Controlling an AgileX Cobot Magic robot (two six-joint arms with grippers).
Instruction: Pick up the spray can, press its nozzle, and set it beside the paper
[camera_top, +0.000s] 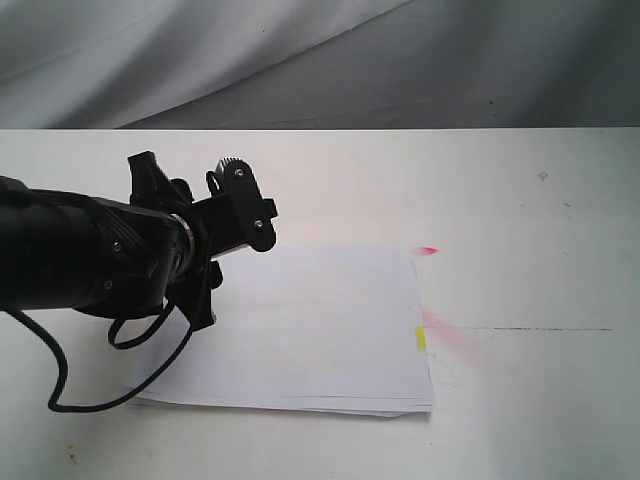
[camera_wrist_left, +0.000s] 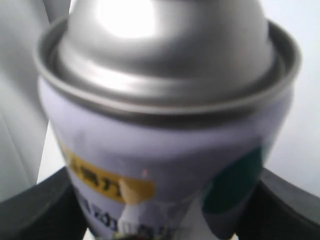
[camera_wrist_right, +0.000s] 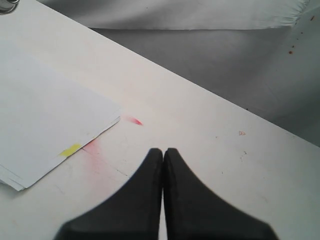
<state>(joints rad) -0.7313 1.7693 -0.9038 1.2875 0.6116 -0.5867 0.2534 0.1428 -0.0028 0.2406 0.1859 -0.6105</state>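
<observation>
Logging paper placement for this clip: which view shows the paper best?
The exterior view: nearly the whole paper lies in sight, yellow tab included. The right wrist view catches only part of it, with the tab; the left wrist view is filled by the spray can.

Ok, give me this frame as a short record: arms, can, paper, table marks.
left gripper: shut on the spray can, at the left edge of the paper in the exterior view
right gripper: shut, empty, over the table
spray can: silver shoulder, labelled body between the fingers
nozzle: out of frame
paper: flat white stack, yellow tab at one edge
table: red marks near the tab
</observation>
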